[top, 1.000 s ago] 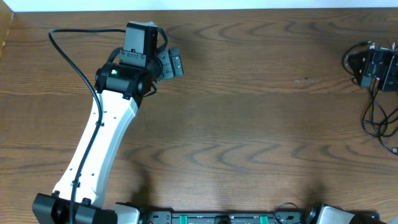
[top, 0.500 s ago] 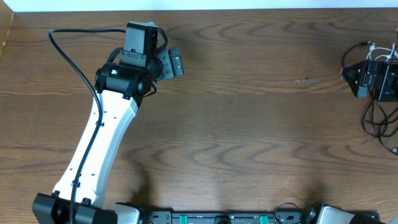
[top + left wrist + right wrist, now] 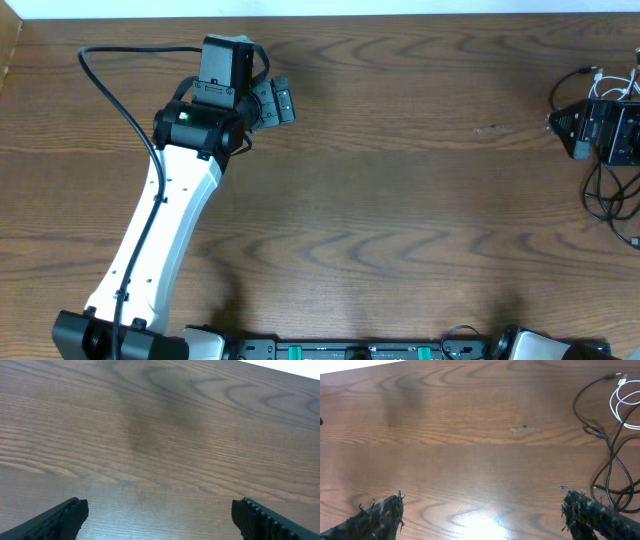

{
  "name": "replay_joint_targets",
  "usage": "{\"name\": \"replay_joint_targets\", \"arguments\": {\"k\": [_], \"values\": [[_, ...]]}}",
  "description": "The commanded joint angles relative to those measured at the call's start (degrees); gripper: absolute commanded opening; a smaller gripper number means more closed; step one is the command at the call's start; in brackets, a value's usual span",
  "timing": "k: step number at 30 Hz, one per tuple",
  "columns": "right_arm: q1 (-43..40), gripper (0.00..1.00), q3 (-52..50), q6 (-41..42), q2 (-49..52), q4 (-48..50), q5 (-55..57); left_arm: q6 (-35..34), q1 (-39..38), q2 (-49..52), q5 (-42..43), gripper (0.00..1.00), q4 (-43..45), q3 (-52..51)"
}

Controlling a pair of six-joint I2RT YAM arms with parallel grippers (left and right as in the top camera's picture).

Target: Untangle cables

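Observation:
The cables lie at the table's far right edge. Black cables (image 3: 603, 195) loop in coils below my right gripper (image 3: 570, 127), and a thin white cable (image 3: 603, 78) shows just above it. In the right wrist view the black cables (image 3: 606, 452) run down the right side and the white cable (image 3: 621, 402) loops at the top right. My right gripper (image 3: 482, 517) is open and empty, to the left of the cables. My left gripper (image 3: 275, 102) is at the far left, away from the cables; the left wrist view shows it (image 3: 160, 517) open over bare wood.
The wooden table (image 3: 400, 200) fills the view. The left arm's thick black wire (image 3: 120, 95) arcs over the table's left part. A black rail (image 3: 350, 350) runs along the front edge. A small scuff mark (image 3: 524, 429) shows on the wood.
My right gripper has shifted slightly left and toward the front over the first half second, uncovering the white cable, then held still. The left arm has not moved.

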Motion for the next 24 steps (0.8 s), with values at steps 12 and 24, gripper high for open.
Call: {"name": "replay_joint_targets", "arguments": {"k": [12,24], "values": [[1.14,0.99,-0.02,-7.19,-1.99,1.11,-0.76,0.50,0.35,-0.37,-1.16,0.97,-0.04,1.25],[19.91,0.99,-41.83,-1.84,-30.51,43.32,10.29,0.50,0.35,-0.37,-1.14,0.97,-0.04,1.25]]}}
